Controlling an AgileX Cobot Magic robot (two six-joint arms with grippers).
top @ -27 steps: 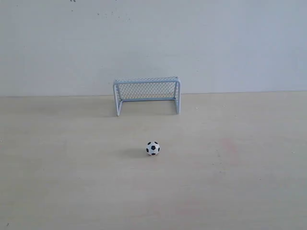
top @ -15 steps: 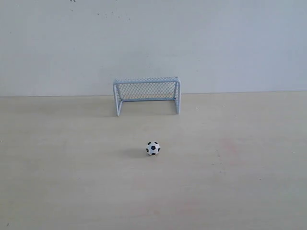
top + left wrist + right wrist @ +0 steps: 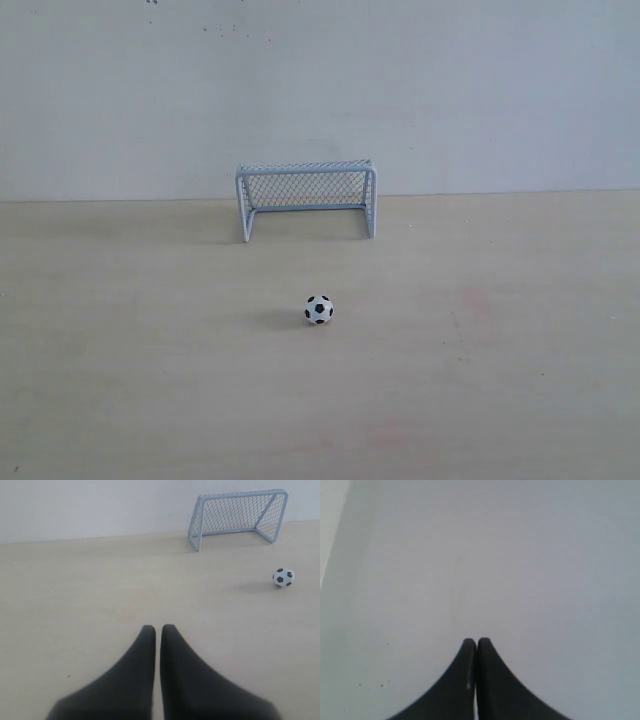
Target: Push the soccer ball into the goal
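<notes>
The soccer ball (image 3: 319, 310), tiny and white with black patches, rests on the pale wooden table in front of the goal (image 3: 306, 199), some way short of its mouth. The goal has a pale blue-white frame and mesh net and stands against the wall. In the left wrist view the ball (image 3: 283, 577) and goal (image 3: 239, 517) both show far from my left gripper (image 3: 158, 628), which is shut with nothing in it. My right gripper (image 3: 476, 641) is shut and empty, facing only a plain grey-white wall. Neither gripper appears in the exterior view.
The wooden table (image 3: 150, 350) stretches wide on both sides of the ball. A white wall (image 3: 450, 90) rises directly behind the goal.
</notes>
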